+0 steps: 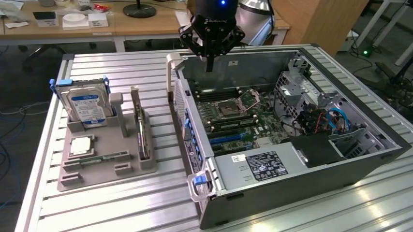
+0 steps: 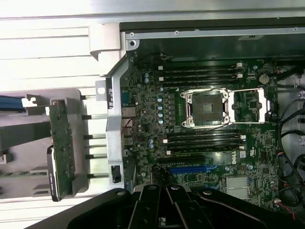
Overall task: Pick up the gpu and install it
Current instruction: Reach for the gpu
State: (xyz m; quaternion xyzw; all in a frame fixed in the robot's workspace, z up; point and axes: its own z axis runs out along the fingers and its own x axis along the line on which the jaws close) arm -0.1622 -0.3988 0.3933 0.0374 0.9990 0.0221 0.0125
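Note:
The gpu [image 1: 139,129] stands on its long edge in a slot of the grey holder tray [image 1: 96,174], at the exterior view's left of the computer case. In the wrist view the gpu [image 2: 62,148] shows edge-on: green board, with a dark block at one end. My gripper [image 1: 208,66] hangs above the far end of the open case [image 1: 361,159], over the motherboard [image 1: 239,113], well away from the card. Its fingers are shut together with nothing between them. In the wrist view the gripper [image 2: 167,193] points down at the motherboard [image 2: 200,119] near a blue expansion slot [image 2: 189,169].
On the tray, a hard drive [image 1: 86,107] with a blue-white label stands upright; a processor chip [image 1: 82,145] lies flat and a narrow memory stick [image 1: 103,158] stands on its long edge. Cables [image 1: 332,121] and drive bays fill the case's right side. A desk [image 1: 96,21] lies beyond the slatted table [image 1: 110,208].

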